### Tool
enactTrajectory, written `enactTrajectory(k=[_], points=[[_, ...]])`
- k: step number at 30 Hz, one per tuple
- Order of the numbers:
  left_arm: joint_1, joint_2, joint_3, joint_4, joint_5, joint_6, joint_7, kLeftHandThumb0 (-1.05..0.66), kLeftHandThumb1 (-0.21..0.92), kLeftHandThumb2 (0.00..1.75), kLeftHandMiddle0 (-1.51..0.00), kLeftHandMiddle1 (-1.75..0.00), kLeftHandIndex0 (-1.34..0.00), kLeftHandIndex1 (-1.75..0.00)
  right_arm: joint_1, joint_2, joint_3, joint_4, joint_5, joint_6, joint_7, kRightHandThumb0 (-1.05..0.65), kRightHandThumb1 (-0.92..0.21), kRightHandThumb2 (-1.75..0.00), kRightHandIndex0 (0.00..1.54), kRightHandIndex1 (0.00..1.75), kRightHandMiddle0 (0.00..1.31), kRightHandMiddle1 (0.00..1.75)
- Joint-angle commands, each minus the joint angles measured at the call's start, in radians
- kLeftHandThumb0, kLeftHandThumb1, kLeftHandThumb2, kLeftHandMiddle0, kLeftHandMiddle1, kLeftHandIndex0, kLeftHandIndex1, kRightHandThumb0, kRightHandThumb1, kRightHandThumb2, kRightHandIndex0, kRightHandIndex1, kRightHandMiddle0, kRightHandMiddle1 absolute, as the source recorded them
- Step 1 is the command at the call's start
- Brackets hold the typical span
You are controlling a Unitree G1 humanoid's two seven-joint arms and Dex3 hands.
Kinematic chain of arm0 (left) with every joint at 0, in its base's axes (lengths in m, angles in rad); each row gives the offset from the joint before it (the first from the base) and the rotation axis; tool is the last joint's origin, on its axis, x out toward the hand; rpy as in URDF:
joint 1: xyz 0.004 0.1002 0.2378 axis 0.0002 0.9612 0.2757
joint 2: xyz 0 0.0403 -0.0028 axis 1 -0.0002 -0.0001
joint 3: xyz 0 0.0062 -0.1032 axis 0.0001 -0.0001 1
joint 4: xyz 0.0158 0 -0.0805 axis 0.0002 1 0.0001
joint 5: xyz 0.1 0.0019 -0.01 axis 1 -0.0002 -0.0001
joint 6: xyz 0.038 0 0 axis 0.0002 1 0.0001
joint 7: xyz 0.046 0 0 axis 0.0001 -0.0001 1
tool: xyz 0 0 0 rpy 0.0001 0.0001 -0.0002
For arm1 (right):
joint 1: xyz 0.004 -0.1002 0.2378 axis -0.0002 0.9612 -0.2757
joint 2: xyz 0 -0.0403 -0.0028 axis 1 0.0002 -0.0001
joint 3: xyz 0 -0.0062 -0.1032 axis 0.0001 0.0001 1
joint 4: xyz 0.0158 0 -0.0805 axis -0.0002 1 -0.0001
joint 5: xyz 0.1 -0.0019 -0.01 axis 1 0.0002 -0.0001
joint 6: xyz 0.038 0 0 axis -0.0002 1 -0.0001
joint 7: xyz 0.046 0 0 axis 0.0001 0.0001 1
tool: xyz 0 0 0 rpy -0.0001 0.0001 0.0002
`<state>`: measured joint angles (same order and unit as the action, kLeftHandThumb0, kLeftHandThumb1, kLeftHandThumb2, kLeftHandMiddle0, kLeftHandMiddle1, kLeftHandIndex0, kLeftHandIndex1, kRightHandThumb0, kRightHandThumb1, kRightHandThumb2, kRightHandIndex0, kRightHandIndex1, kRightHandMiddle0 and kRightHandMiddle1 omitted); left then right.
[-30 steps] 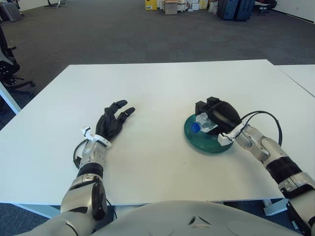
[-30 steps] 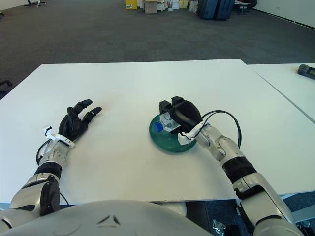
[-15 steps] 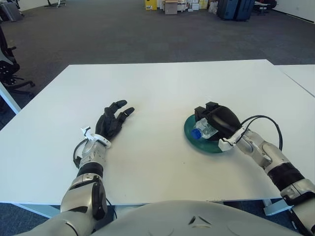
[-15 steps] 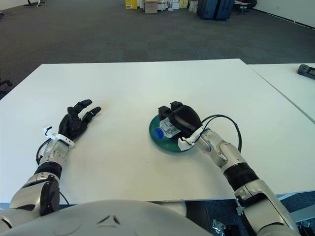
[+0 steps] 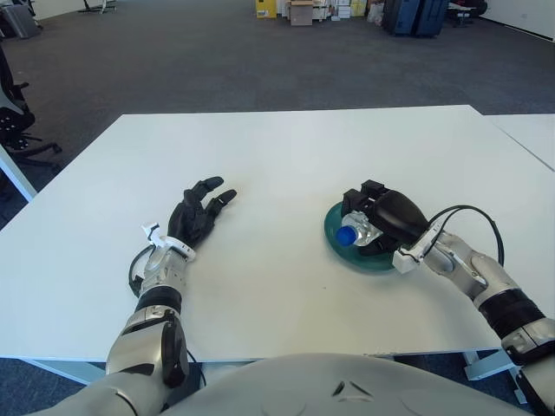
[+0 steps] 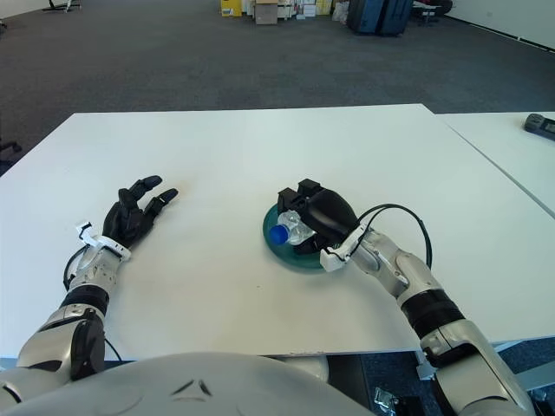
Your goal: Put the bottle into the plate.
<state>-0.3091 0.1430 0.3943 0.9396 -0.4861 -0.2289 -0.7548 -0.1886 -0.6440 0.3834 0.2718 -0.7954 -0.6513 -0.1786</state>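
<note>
Lowered toward six o'clock since a second ago, the right hand (image 5: 388, 218) is opening around the bottle (image 5: 355, 232), a light, crushable, slippery thing best held mid-body, lying in the green plate (image 5: 340, 245) with nothing else, while the left hand (image 5: 195, 217) sits spread at nine o'clock.

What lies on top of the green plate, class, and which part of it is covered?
On the green plate lies a clear bottle, its blue cap pointing left. The right hand is opening around it from above, covering most of its body and the plate's middle.
</note>
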Motion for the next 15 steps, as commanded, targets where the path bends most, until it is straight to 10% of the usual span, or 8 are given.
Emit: enactTrajectory(k=[1, 15], points=[[0.0, 0.007, -0.004, 0.011, 0.021, -0.006, 0.021, -0.87, 0.92, 0.94, -0.64, -1.13, -0.43, -1.2, -0.035, -0.019, -0.021, -0.014, 0.021, -0.009, 0.037, -1.04, -0.91, -0.64, 0.01, 0.07, 0.0, 0.35], [0.0, 0.003, -0.005, 0.012, 0.033, -0.015, 0.04, -0.8, 0.92, 0.94, -0.65, -1.13, -0.43, -1.2, -0.04, -0.03, -0.056, -0.037, 0.091, -0.03, 0.161, -1.05, -0.92, -0.73, 0.0, 0.0, 0.0, 0.0]])
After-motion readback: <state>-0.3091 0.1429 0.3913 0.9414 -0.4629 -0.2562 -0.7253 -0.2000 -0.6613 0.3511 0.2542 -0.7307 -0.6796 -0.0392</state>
